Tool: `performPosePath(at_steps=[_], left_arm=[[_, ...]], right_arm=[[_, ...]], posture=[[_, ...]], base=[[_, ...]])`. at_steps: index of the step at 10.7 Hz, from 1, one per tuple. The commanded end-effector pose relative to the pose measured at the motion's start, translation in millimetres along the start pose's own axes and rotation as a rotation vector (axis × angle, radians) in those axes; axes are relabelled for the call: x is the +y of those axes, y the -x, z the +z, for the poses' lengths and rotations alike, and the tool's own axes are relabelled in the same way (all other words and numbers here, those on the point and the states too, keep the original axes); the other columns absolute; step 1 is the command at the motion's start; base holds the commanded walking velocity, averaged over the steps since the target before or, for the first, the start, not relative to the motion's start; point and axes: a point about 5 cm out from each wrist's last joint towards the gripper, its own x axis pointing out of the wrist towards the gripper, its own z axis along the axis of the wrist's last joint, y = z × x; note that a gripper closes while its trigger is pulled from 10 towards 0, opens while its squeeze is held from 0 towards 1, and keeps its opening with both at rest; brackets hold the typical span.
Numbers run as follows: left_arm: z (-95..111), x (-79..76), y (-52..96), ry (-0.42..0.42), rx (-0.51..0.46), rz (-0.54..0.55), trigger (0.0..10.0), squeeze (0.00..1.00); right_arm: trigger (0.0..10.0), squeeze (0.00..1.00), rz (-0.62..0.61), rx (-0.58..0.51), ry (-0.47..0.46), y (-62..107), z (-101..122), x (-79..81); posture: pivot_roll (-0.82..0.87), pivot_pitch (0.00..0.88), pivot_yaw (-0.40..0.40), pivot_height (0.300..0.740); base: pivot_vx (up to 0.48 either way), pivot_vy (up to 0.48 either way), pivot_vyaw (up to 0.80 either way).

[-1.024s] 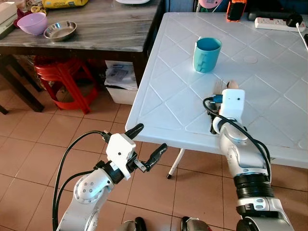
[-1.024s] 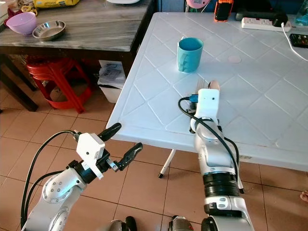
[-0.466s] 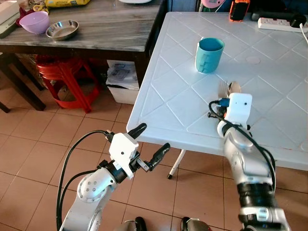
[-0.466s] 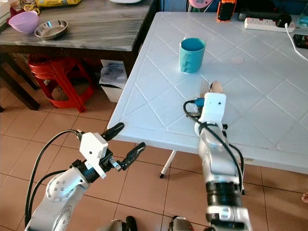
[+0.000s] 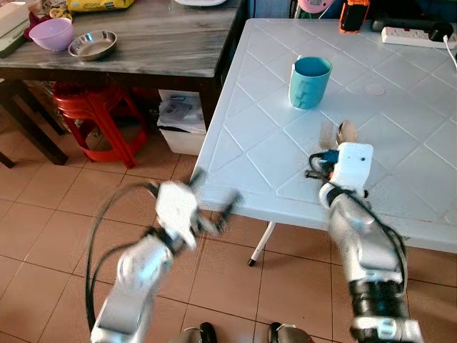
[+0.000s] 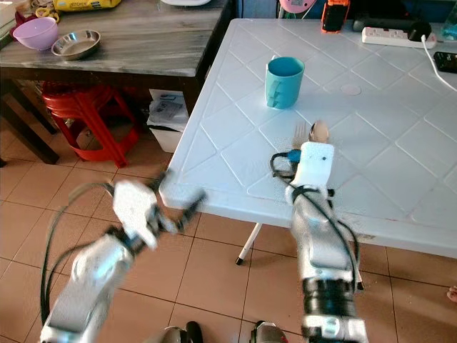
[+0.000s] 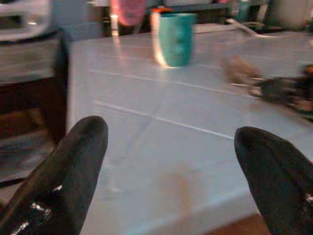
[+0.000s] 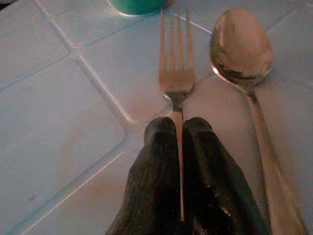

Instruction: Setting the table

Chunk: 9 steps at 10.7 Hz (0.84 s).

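Change: left gripper (image 7: pixel 171 161) now motion-blurred, nearer the white table (image 5: pixel 257 153) edge than a second ago; right arm has eased back slightly.
Left gripper: fingers spread wide, holding nothing.
Right gripper (image 8: pixel 178 132): fingers pressed together on the fork (image 8: pixel 175 68) handle, low over the table.
Spoon (image 8: pixel 242 49): lies just beside the fork.
Teal cup (image 5: pixel 309 81): upright, beyond the cutlery.

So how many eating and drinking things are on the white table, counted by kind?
Forks: 1, its handle held between the right gripper's fingers
Spoons: 1, beside the fork
Cups: 1, teal
Total: 3 on the white table
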Motion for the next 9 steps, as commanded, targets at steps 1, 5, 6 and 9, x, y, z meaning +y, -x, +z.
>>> performPosePath(at_steps=[1,5,6,9], left_arm=[[-4.9,5.5,1.6,0.001,0.03,0.032,10.0,0.0],[-3.7,7.5,-10.6,0.033,0.001,0.074,10.0,0.0],[-3.7,5.9,-13.2,0.036,-0.002,0.064,10.0,0.0],[-2.2,8.1,-19.5,0.045,-0.02,0.08,10.0,0.0]], right_arm=[[0.0,0.0,0.012,-0.06,0.038,7.1,8.2,4.4],[10.0,0.0,-0.007,-0.207,0.053,32.8,19.7,-2.2],[10.0,0.0,-0.011,-0.221,0.049,34.0,21.7,-1.8],[10.0,0.0,-0.008,-0.261,0.063,31.7,31.0,0.1]], posture=[[-0.11,0.155,0.075,0.74],[-0.14,0.128,0.08,0.74],[-0.15,0.125,0.081,0.74],[-0.15,0.109,0.079,0.74]], base=[[0.0,0.0,0.0],[0.0,0.0,0.0],[0.0,0.255,0.0],[0.0,0.393,-0.27]])
